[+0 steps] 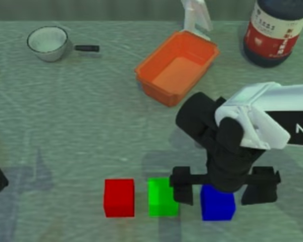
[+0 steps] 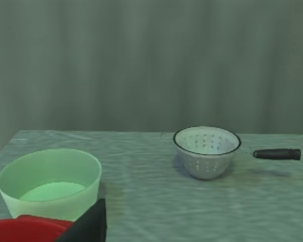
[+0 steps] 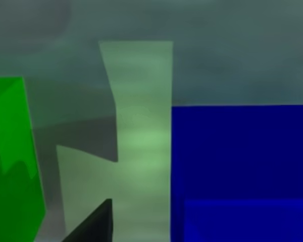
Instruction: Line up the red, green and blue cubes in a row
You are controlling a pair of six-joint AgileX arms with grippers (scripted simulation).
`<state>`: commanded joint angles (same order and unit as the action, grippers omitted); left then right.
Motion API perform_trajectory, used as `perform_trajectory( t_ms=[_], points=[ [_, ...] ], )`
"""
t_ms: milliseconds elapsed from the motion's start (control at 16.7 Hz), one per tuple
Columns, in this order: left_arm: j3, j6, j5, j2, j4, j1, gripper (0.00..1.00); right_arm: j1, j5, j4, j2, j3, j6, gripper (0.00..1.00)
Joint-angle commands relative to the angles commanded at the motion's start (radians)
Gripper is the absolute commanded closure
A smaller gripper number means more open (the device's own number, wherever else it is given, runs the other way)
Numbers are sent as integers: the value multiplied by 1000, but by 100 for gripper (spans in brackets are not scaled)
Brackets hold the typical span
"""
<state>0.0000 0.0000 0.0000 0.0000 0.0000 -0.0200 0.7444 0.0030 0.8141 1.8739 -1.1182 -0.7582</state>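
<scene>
Blue is the colour under my right gripper (image 1: 224,189): the blue cube (image 1: 217,203) sits at the near edge of the table, and the gripper hangs directly over it with its two black fingers spread wide, one on each side, holding nothing. The green cube (image 1: 162,197) stands just left of the blue cube, with a narrow gap between them, and the red cube (image 1: 119,197) stands left of the green one. All three already lie roughly in one row, the blue one sitting a little nearer than the others.

I judge the step in hand to be letting go and lifting clear. To do it well I rise straight up, because the finger on the green side sits right beside the green cube and a sideways drift could knock it.

Behind the blue cube, well apart, are an orange tray (image 1: 159,85), a dark bottle (image 1: 275,33) and a white colander (image 1: 48,43). My left arm is parked at the far left.
</scene>
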Motion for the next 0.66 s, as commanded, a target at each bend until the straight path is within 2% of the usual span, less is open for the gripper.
perform_trajectory(
  t_ms=[180,480,660],
  points=[
    [0,0,0,0,0,0,0,3,0,41,-13,-30,-1,0],
    [0,0,0,0,0,0,0,8,-1,226,-75,-138,0,0],
    [0,0,0,0,0,0,0,8,0,271,-100,-171,3,0]
  ],
)
